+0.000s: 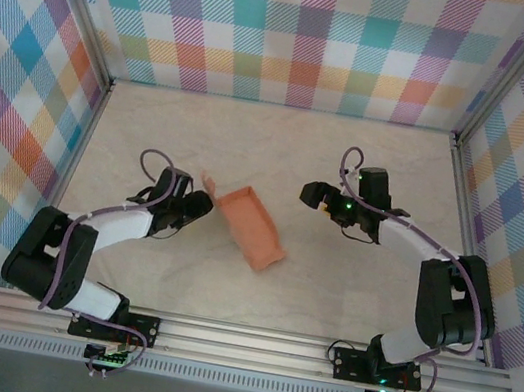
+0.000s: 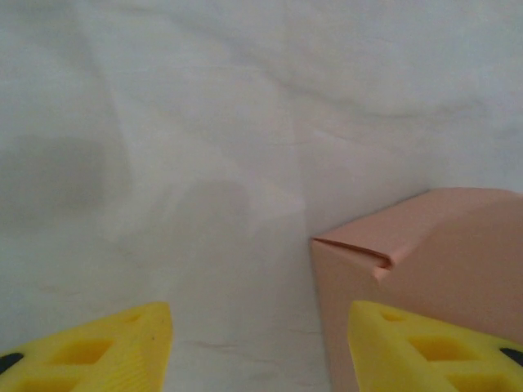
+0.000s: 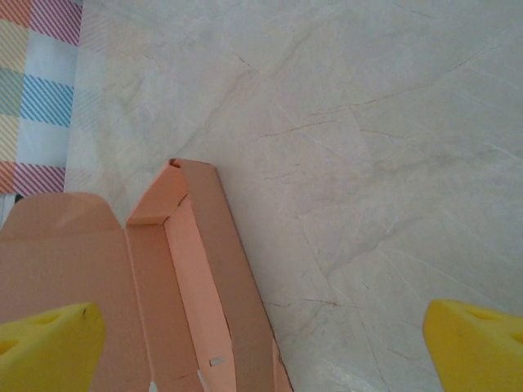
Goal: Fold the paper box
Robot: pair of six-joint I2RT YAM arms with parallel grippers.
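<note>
Near the middle of the worktop (image 1: 325,299) we see the paper box (image 1: 251,227), open-topped and lying askew. The left jaws stand spread just beside its left end, its card rising behind one yellow finger (image 2: 425,343). Farther off, the right jaws, likewise spread, hover apart from its right side.

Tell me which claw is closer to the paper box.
The left claw, right beside the paper box at its flap; the right claw stands apart.
</note>
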